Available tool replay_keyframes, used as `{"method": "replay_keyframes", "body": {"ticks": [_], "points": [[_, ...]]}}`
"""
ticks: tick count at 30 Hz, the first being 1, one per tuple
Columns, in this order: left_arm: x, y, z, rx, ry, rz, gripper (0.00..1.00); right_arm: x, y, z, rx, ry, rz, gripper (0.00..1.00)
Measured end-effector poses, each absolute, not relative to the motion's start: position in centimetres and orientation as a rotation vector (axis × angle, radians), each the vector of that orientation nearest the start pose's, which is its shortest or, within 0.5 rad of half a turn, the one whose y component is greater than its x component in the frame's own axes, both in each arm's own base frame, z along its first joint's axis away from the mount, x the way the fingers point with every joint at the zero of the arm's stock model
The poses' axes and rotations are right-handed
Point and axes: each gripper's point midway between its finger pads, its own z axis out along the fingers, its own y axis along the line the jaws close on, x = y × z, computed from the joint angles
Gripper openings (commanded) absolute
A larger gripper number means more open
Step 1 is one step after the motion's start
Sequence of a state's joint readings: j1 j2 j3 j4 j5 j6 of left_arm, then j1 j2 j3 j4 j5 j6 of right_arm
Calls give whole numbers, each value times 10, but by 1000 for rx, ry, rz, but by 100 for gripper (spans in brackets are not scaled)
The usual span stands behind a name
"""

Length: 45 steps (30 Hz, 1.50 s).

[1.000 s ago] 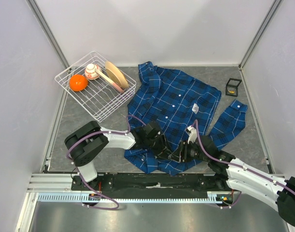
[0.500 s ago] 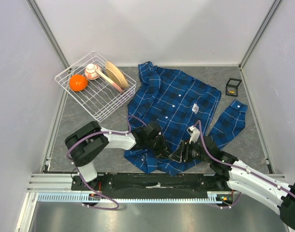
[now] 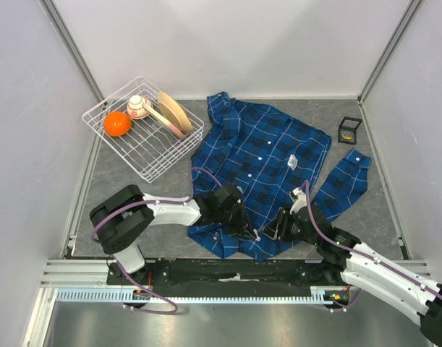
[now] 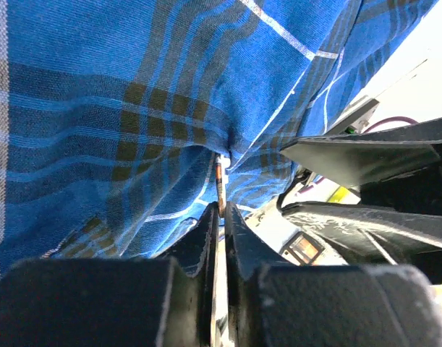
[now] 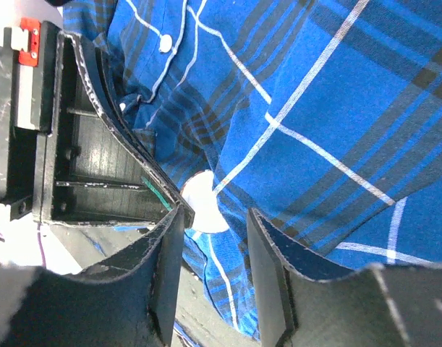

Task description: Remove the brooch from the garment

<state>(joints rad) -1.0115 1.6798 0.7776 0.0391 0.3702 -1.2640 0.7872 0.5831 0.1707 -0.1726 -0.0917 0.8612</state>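
Left gripper (image 4: 221, 212) has closed down over the last second, its elbow has pulled back toward the near edge, and the right wrist has crept right slightly. Left jaws now pinched nearly shut on a thin pin (image 4: 220, 181), which sticks out of the garment (image 4: 134, 87) just ahead of the tips, fabric puckered where it enters. Right gripper (image 5: 215, 217) jaws stand apart, gripping nothing. The brooch (image 5: 199, 211), a white disc, sits between them, touching one finger (image 5: 166, 246) and clear of the other. Both grippers meet tip to tip at the garment's near hem, the rest of the shirt spread flat beyond them. Wire basket (image 3: 152, 155) with an orange (image 3: 117, 123) well beyond the left jaws, small black box (image 3: 349, 130) well beyond the right
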Motion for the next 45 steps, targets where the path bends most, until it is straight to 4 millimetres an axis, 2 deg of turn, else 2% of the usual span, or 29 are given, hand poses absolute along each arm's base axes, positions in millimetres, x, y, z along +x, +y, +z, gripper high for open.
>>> {"method": "replay_keyframes", "body": {"ticks": [6, 14, 27, 45], "points": [[117, -374, 38, -113, 2922, -1160, 5, 137, 200, 56, 48, 2347, 979, 29], [115, -372, 36, -80, 2923, -1143, 2, 127, 203, 32, -53, 2459, 940, 18], [113, -372, 36, -49, 2922, -1131, 2, 132, 216, 36, -103, 2425, 997, 15], [111, -370, 33, -21, 2925, -1085, 2, 131, 223, 25, -115, 2466, 1012, 0]]}}
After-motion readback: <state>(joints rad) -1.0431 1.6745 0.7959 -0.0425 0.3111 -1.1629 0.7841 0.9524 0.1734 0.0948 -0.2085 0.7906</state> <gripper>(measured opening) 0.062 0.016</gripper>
